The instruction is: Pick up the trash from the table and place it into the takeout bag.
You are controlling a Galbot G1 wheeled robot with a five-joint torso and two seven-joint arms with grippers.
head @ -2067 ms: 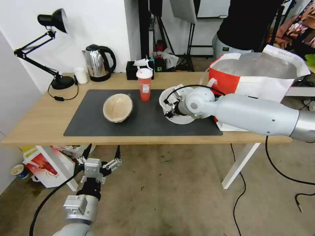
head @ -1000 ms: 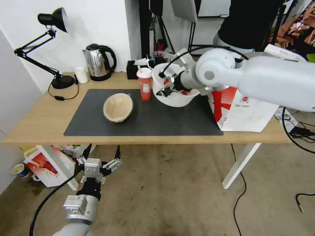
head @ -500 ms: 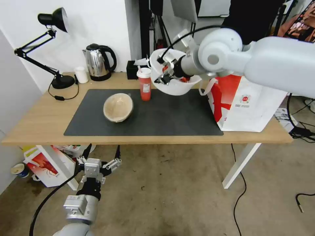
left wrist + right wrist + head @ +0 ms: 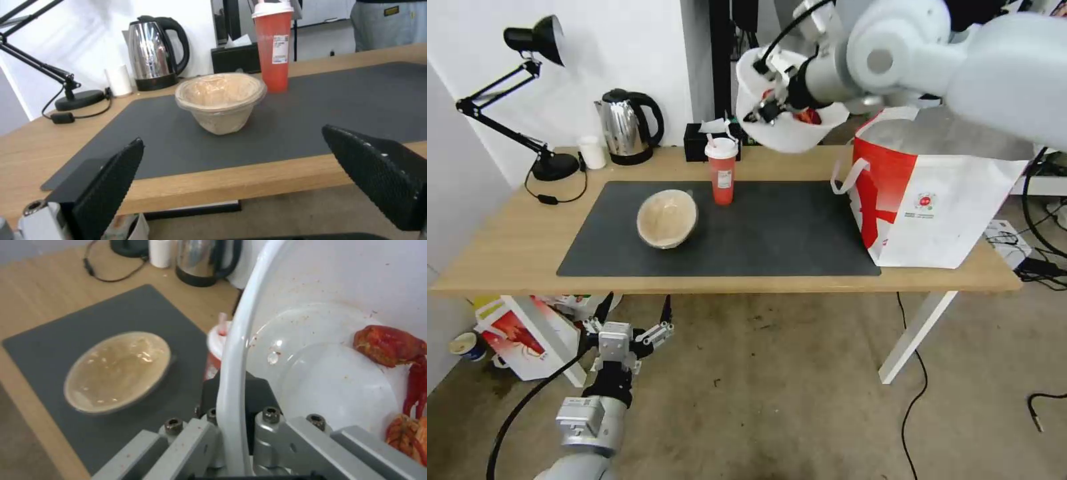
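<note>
Carrying the first piece of trash, the right claw [image 4: 765, 90] pinches the rim of the white bowl [image 4: 790, 130], which hangs tilted high above the desk [image 4: 507, 247], beside the takeout bag [image 4: 934, 207] and short of its open mouth. Crayfish shells [image 4: 391, 346] lie inside. Next, I judge, the bowl must travel over the opening and descend without spilling. The tan bowl [image 4: 667, 219] and red cup [image 4: 721, 172] wait on the mat [image 4: 774, 240]. The left claw [image 4: 630, 317] is held spread wide in front of the desk edge.

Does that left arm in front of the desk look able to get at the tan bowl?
Probably yes: the left gripper is held open in front of the table edge, and the tan bowl sits on the mat with nothing in between.
</note>
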